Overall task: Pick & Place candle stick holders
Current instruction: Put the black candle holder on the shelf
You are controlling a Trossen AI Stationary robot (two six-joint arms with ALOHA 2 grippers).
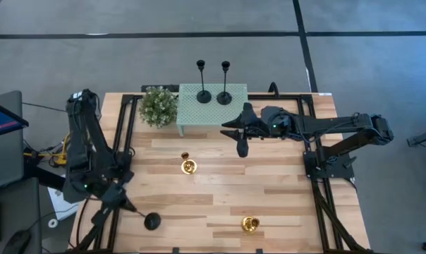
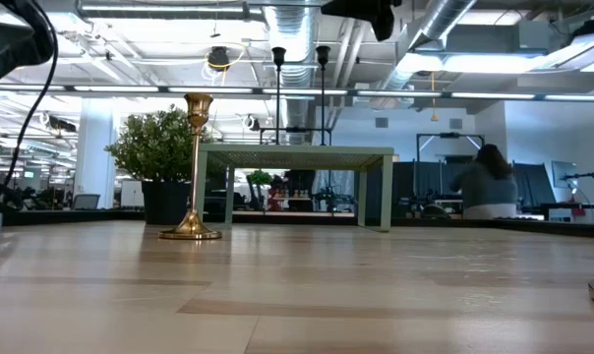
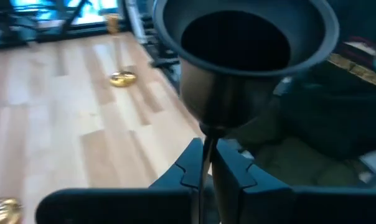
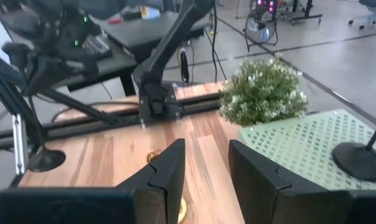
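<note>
By its stem, left gripper jaws clamp black candle holder

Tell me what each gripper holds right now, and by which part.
The left gripper is shut on the black candle stick holder's thin stem, just below its cup. The right gripper is open over the table, holding nothing.

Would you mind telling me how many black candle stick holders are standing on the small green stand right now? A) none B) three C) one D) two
D: the high view shows two black candle stick holders upright on the green stand, while the third black holder is near the table's front left, its stem clamped in the left gripper.
</note>
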